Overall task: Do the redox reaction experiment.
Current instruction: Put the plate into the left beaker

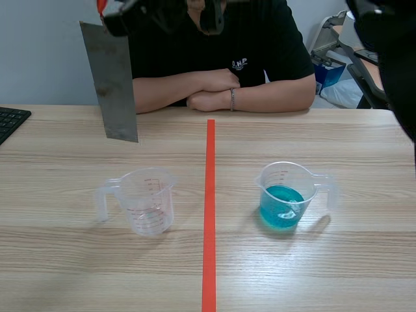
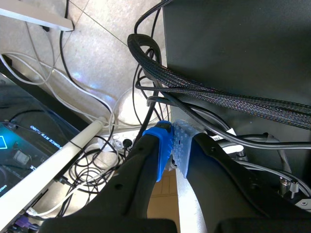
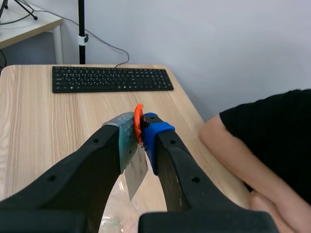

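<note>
Grey metal sheet (image 1: pixel 110 81) hangs in the air over the worktop (image 1: pixel 325 273), nearly upright with a slight lean. The right jaws, on the arm reaching across from the right side, are clenched on a small orange-red piece at its upper end. The right wrist view shows the piece pressed between the two pads, with the sheet hanging below; it may be a tab or a clip, but the view is too close to tell.

Below and nearer than the sheet's lower edge stands an empty clear measuring cup (image 1: pixel 146 200), not touching the sheet. A second measuring cup (image 1: pixel 286 195) across the red tape line holds blue liquid (image 1: pixel 281 207) and is well apart from the sheet.

The left jaws are closed on nothing, with the blue pad (image 2: pixel 163 145) against its partner, over cables and floor away from the worktop.

A black keyboard (image 3: pixel 112 78) lies at the worktop's far corner. A person's folded arms (image 1: pixel 221 91) rest on the far edge.
</note>
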Controlling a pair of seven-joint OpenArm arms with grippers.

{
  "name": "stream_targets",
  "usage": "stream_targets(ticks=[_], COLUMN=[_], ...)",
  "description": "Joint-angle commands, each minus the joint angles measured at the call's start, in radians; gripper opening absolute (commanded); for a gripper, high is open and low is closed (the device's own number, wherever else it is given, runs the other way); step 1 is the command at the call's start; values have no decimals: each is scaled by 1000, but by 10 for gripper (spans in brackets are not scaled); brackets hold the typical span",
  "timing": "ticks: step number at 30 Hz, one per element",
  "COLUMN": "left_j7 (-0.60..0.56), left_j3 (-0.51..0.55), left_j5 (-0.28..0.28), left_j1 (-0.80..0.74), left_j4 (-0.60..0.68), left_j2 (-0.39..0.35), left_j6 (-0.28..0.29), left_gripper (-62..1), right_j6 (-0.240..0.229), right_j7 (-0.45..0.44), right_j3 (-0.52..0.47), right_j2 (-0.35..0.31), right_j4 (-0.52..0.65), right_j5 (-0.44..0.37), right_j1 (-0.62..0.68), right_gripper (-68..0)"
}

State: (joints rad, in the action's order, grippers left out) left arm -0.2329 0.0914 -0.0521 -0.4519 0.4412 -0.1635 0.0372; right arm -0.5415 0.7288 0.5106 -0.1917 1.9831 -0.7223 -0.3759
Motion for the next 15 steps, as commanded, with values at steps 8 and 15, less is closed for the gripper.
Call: stream_targets(ticks=[8,15], left_j7=[-6,-6], left_j3=[-1,-1], left_j5=[3,3], left_j1=[-10,-10], left_j4=[13,13], left_j2=[-1,-1], left_j6=[2,2], left_gripper=[-582,-582], right_j6=[3,3], right_j7=[-17,-24], right_j3=[-1,14], right_j2=[-5,-5], right_j4=[0,-31], right_j5=[16,23], right_j1=[14,14], right_gripper=[-669,-669])
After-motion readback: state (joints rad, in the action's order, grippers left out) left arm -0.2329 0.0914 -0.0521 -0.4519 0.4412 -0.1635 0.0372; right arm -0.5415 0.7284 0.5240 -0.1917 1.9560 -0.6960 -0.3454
